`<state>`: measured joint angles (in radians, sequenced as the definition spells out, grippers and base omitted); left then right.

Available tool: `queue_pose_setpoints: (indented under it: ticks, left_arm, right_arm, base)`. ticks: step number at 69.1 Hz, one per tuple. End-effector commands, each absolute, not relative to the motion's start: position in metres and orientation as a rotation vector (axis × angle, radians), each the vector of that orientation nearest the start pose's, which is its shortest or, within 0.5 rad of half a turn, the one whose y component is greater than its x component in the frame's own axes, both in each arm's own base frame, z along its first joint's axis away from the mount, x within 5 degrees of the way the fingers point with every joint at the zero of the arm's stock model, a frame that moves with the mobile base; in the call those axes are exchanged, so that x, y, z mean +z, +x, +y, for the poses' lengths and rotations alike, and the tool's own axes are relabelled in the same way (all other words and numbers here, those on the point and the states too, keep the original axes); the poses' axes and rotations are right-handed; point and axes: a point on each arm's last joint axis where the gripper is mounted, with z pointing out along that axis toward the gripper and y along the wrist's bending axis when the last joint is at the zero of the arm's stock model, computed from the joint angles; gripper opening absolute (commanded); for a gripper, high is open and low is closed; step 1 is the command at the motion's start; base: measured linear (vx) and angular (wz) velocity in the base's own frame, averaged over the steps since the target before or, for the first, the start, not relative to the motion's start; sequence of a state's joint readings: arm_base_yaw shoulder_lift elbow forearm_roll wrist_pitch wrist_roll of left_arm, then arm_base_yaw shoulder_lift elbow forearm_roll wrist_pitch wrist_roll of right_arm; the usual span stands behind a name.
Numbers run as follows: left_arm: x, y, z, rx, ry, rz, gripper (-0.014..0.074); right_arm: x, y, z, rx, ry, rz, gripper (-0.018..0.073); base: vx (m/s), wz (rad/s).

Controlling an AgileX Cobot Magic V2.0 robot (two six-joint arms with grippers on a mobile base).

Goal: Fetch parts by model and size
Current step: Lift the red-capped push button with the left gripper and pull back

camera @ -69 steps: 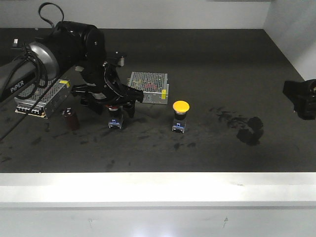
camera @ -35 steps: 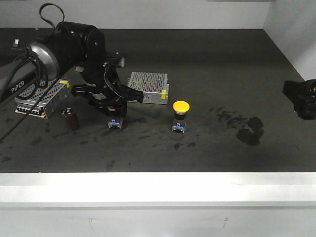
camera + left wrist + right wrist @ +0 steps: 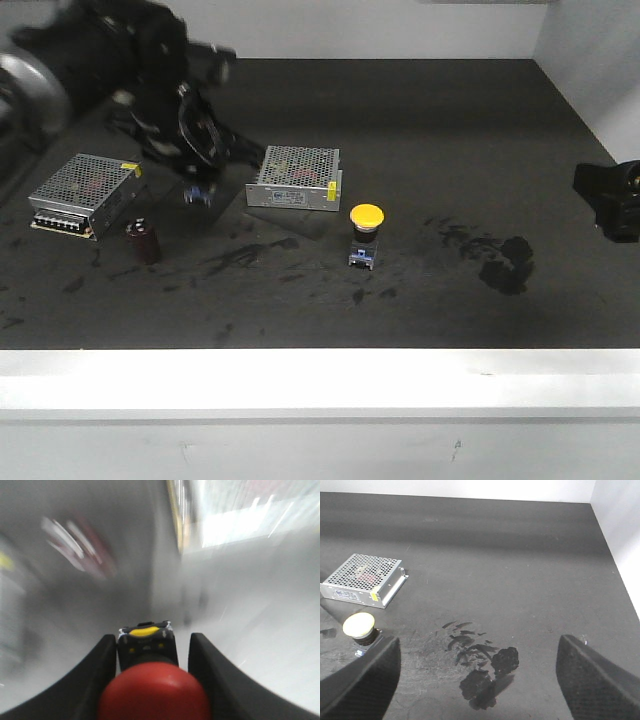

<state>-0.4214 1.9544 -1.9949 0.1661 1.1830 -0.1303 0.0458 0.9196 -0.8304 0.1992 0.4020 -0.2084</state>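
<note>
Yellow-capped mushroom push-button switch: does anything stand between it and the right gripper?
Nothing visible does. Only bare black mat with dark smudges separates the yellow-capped mushroom push-button switch from the open right gripper; the silver perforated-metal box lies behind the switch, off that line.

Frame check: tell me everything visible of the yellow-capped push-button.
The yellow-capped push-button stands upright on the dark table: a smooth, plastic-looking yellow mushroom cap on a black collar, with a blue-and-clear block beneath. It stands near a corner of a silver perforated box, apart from it. Only the table touches it.
</note>
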Motion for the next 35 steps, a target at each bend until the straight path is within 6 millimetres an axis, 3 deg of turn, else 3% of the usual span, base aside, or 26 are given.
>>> queue_pose_setpoints:
  ticks: [1,18,25,35]
  left_arm:
    - [0.414,0.375,-0.154,-0.029,0.389,2.321,-0.0008]
    - [0.46,0.349,-0.139,-0.005,0.408,2.152,-0.0008]
    - [0.463,0.347,-0.128,0.012,0.401,2.133,-0.0008]
    - [0.448,0.341,-0.103,0.01,0.366,2.127,-0.0008]
  right_arm:
    - [0.374,0.194,0.015,0.078,-0.115,1.863,0.0594]
    - [0.374,0.194,0.015,0.078,-0.115,1.863,0.0594]
    - [0.374,0.194,0.016,0.079,-0.114,1.863,0.0594]
    - [0.374,0.194,0.016,0.082,-0.111,1.862,0.0594]
  base:
    - [0.0,0.0]
    - [0.0,0.0]
    - [0.0,0.0]
    - [0.0,0.0]
